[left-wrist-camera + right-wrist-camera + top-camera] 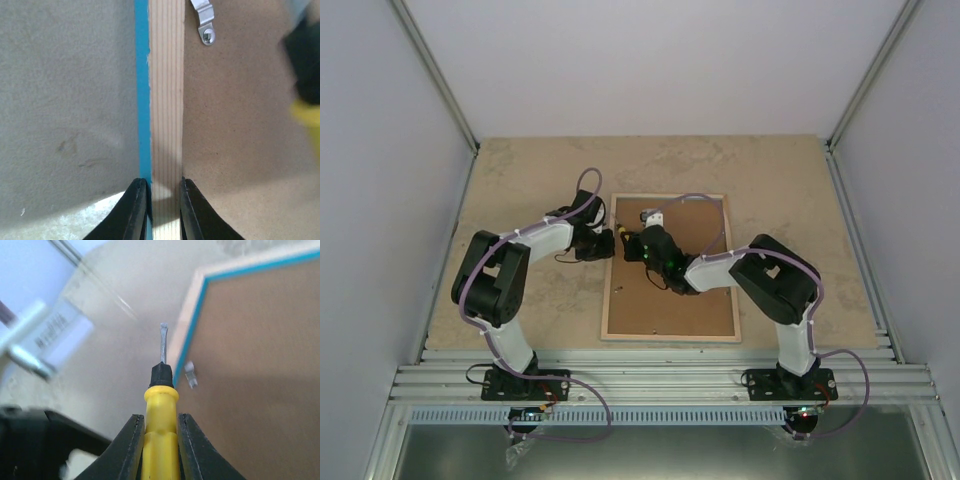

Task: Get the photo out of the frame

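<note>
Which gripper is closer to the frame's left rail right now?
Left. Left gripper is clamped on the frame's left rail; right gripper holds a yellow screwdriver above the back panel, just inboard.

The frame (665,318) lay flat and face down on the worktop (520,170), its long sides running away from the arm bases. Its brown fibreboard back panel (240,125) faced up. Pale bare-wood rails bordered the panel, with turquoise paint showing along the outer edge. A small metal retaining tab (204,20), screwed to the panel, sat just beside the left rail. That rail was pinched between the fingers of the left pincer (163,181).
</note>
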Controlling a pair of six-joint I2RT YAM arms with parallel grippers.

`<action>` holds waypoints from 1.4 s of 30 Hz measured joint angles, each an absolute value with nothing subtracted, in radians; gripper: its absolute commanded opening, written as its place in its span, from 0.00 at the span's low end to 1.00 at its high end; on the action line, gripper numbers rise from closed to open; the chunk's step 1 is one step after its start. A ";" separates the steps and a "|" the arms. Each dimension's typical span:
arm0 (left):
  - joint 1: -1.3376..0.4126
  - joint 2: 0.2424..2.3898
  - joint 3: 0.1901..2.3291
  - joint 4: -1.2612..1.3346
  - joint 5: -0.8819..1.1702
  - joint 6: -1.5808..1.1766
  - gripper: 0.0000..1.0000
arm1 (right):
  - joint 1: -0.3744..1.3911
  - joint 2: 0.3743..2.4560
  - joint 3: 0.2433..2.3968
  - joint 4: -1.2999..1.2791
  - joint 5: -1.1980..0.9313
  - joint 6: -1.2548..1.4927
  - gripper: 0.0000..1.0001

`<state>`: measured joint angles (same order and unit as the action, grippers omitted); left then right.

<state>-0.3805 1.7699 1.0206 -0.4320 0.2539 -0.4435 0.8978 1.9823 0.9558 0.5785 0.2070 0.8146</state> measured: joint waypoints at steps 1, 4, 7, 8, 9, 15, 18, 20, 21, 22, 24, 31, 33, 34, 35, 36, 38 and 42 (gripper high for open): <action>-0.383 1.770 1.021 -0.433 0.257 -0.443 0.00 | 0.896 1.982 0.965 0.586 0.213 0.814 0.00; -0.390 1.770 1.021 -0.436 0.258 -0.444 0.00 | 0.888 1.982 0.990 0.612 0.228 0.813 0.01; -0.391 1.770 1.021 -0.437 0.257 -0.444 0.00 | 0.884 1.982 0.992 0.616 0.234 0.809 0.01; -0.391 1.770 1.021 -0.437 0.257 -0.444 0.00 | 0.884 1.982 0.991 0.613 0.236 0.807 0.01; -0.391 1.769 1.021 -0.437 0.257 -0.445 0.00 | 0.884 1.981 0.987 0.612 0.237 0.804 0.01; -0.393 1.768 1.021 -0.437 0.250 -0.447 0.00 | 0.875 1.953 0.963 0.554 0.236 0.773 0.00; -0.395 1.768 1.021 -0.437 0.246 -0.447 0.00 | 0.860 1.932 0.945 0.514 0.207 0.746 0.01; -0.395 1.768 1.021 -0.438 0.245 -0.447 0.00 | 0.852 1.910 0.925 0.493 0.178 0.727 0.01; -0.395 1.768 1.021 -0.438 0.245 -0.447 0.00 | 0.848 1.897 0.910 0.486 0.162 0.719 0.01; -0.395 1.768 1.021 -0.438 0.245 -0.447 0.00 | 0.847 1.885 0.896 0.479 0.144 0.712 0.01; -0.395 1.768 1.021 -0.438 0.245 -0.447 0.00 | 0.849 1.870 0.875 0.473 0.113 0.699 0.01; -0.395 1.768 1.021 -0.438 0.245 -0.447 0.00 | 0.852 1.868 0.864 0.461 0.056 0.687 0.01; -0.395 1.768 1.021 -0.438 0.245 -0.447 0.00 | 0.852 1.873 0.867 0.454 0.055 0.688 0.01; -0.395 1.768 1.021 -0.438 0.245 -0.447 0.00 | 0.852 1.878 0.870 0.451 0.056 0.688 0.01; -0.395 1.768 1.021 -0.438 0.245 -0.447 0.00 | 0.852 1.882 0.871 0.449 0.056 0.689 0.01; -0.395 1.768 1.021 -0.438 0.245 -0.447 0.00 | 0.852 1.887 0.871 0.449 0.056 0.691 0.01; -0.395 1.768 1.021 -0.438 0.245 -0.447 0.00 | 0.853 1.893 0.879 0.449 0.059 0.696 0.01; -0.395 1.768 1.021 -0.438 0.245 -0.447 0.00 | 0.853 1.903 0.889 0.451 0.065 0.704 0.00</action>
